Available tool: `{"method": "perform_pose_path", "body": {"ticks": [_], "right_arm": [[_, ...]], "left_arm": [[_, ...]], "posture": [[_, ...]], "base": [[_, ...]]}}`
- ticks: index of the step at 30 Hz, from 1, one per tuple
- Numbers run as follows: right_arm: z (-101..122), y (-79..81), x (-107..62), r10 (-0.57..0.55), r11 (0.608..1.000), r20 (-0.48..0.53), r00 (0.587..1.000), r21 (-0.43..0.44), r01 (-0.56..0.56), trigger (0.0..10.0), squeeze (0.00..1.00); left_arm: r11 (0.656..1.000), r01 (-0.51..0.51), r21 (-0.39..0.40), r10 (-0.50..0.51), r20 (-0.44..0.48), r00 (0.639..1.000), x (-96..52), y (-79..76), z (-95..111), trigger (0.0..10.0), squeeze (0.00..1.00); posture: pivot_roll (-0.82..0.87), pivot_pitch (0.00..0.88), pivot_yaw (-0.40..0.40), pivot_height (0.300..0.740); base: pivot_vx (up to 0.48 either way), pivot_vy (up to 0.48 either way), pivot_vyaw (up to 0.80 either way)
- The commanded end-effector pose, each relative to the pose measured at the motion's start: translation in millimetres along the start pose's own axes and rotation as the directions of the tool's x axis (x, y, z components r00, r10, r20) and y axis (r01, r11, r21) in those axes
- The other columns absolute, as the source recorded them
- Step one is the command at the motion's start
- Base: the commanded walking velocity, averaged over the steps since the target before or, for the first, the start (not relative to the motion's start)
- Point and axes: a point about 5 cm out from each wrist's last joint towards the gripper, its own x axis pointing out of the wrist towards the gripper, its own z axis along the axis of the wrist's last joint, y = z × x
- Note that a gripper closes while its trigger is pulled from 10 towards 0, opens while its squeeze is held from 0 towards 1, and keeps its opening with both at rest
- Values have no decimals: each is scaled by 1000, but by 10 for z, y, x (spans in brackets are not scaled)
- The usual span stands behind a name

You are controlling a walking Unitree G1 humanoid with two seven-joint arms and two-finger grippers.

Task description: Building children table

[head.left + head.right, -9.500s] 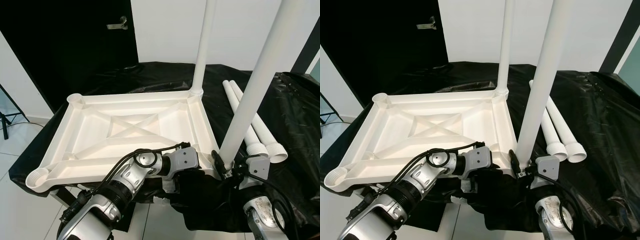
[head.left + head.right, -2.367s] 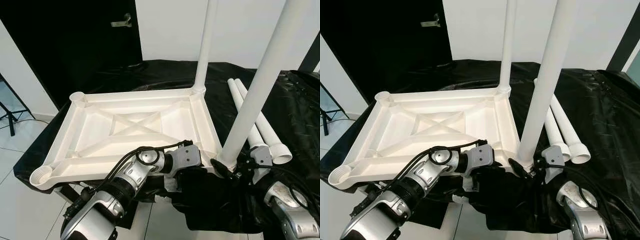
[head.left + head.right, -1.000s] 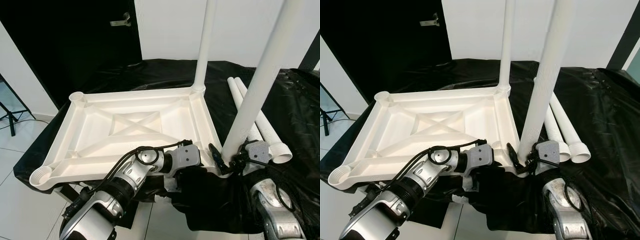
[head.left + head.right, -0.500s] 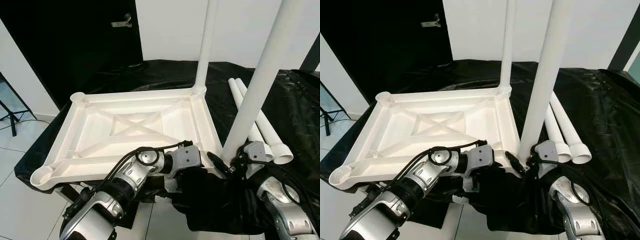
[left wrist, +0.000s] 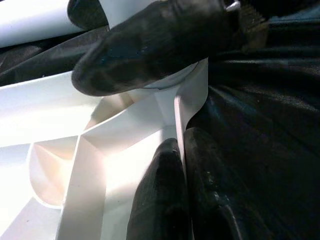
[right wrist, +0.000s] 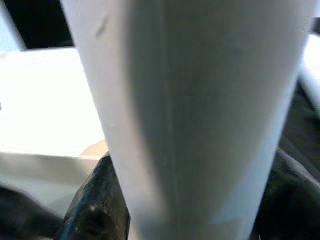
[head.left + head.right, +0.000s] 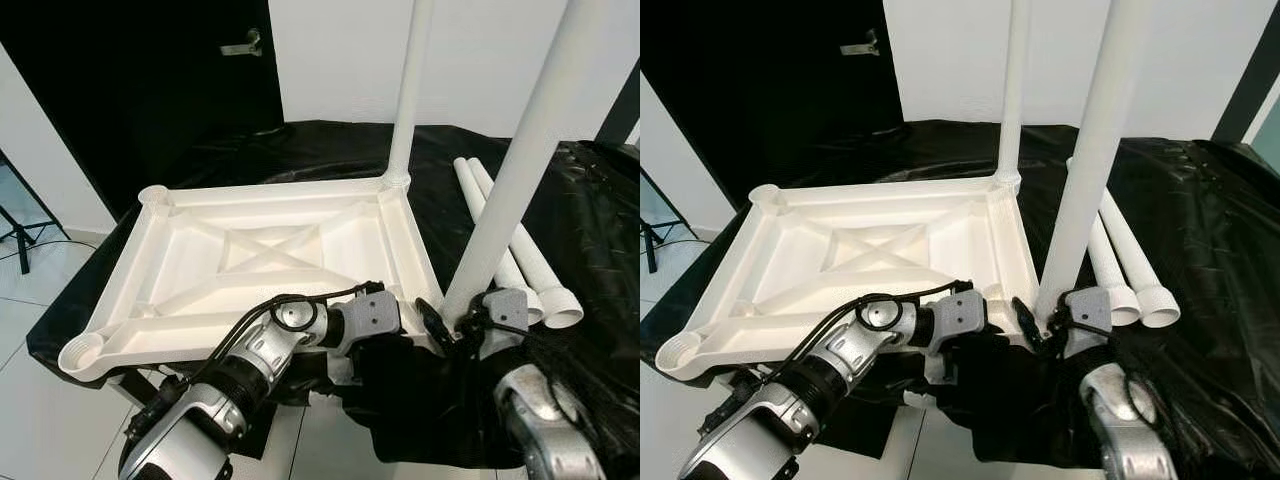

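The white tabletop (image 7: 270,190) lies upside down on a black-covered table. One white leg (image 7: 408,90) stands upright in its far right corner socket. A second leg (image 7: 510,170) stands at the near right corner, leaning slightly right. My right gripper (image 7: 455,325) is shut on this leg's base; in the right wrist view the leg (image 6: 190,100) sits between the black fingers (image 6: 95,205). My left gripper (image 7: 398,335) is shut on the tabletop's near rim (image 5: 192,100) beside that corner, with its fingers (image 5: 160,45) on both sides of the rim.
Two loose white legs (image 7: 520,250) lie side by side on the black cloth (image 7: 590,220) to the right of the tabletop. A dark door with a handle (image 7: 240,45) is behind on the left. White tiled floor (image 7: 40,400) lies below the table's near edge.
The near leg has rocked a little about its base, and my right forearm has shifted beneath it. The left arm and the tabletop have stayed put.
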Motion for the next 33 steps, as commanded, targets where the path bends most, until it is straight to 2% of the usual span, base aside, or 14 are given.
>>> {"method": "perform_pose_path", "body": {"ticks": [1, 4, 8, 9, 11, 12, 13, 14, 16, 19, 20, 21, 28, 33], "right_arm": [[88, -243, -27, -223, 975, 48, 974, -2, 223, 0, 0], [119, -239, 7, -275, 962, 62, 960, 20, 274, 0, 0], [106, -203, 34, -234, 972, 55, 971, 13, 234, 0, 0], [102, -186, 48, -214, 977, 49, 976, 8, 214, 1020, 0], [102, -186, 48, -214, 977, 49, 976, 8, 214, 1020, 0], [108, -171, 56, -205, 979, 49, 978, 1, 205, 10000, 0], [108, -171, 56, -205, 979, 49, 978, 1, 205, 10000, 0], [122, -169, 59, -190, 982, 55, 980, -2, 190, 10000, 1000], [122, -169, 59, -190, 982, 55, 980, -2, 190, 10000, 1000], [145, -145, 100, -82, 996, 59, 995, 36, 80, 10000, 1000], [156, -123, 127, 17, 998, 51, 999, 55, -20, 10000, 1000], [164, -126, 138, 98, 994, 46, 994, 53, -101, 10000, 0], [120, -185, 114, 266, 964, -20, 964, 35, -265, 10000, 0], [71, -224, 60, 420, 908, -100, 902, 51, -417, 10000, 0]], "left_arm": [[966, 173, -192, -204, -155, 967, 3, -405, -536, 10000, 0], [965, 177, -192, -207, -154, 966, 14, -417, -539, 10000, 0], [966, 171, -196, -202, -154, 967, 11, -425, -548, 10000, 0], [966, 169, -197, -201, -154, 968, 10, -428, -551, 10000, 0], [966, 169, -197, -201, -154, 968, 10, -428, -551, 10000, 0], [966, 168, -198, -200, -154, 968, 12, -432, -555, 10000, 0], [966, 168, -198, -200, -154, 968, 12, -432, -555, 10000, 0], [966, 167, -199, -199, -154, 968, 14, -436, -557, 10000, 0], [966, 167, -199, -199, -154, 968, 14, -436, -557, 10000, 0], [965, 166, -201, -198, -150, 969, 26, -437, -553, 10000, 0], [965, 168, -199, -200, -149, 968, 37, -436, -548, 10000, 0], [965, 170, -197, -201, -147, 969, 50, -434, -538, 10000, 0], [966, 173, -195, -202, -142, 969, 69, -430, -520, 10000, 0], [965, 171, -199, -201, -142, 969, 55, -445, -530, 10000, 0]], "posture": [[171, 0, 6, 740], [171, 0, 8, 740], [181, 0, -3, 740], [178, 0, -5, 740], [178, 0, -5, 740], [177, 0, -8, 740], [177, 0, -8, 740], [176, 0, -9, 740], [176, 0, -9, 740], [163, 0, -10, 740], [158, 0, -9, 740], [156, 0, -9, 740], [157, 0, -11, 740], [160, 0, -14, 740]], "base": [[0, 0, 0], [0, 0, 0], [0, 0, 0], [0, 0, 0], [0, 0, 0], [0, 0, 0], [0, 0, 0], [0, 0, 0], [0, 0, 0], [0, 0, 0], [0, 0, 0], [0, 0, 0], [0, 0, 0], [0, 0, 0]]}}
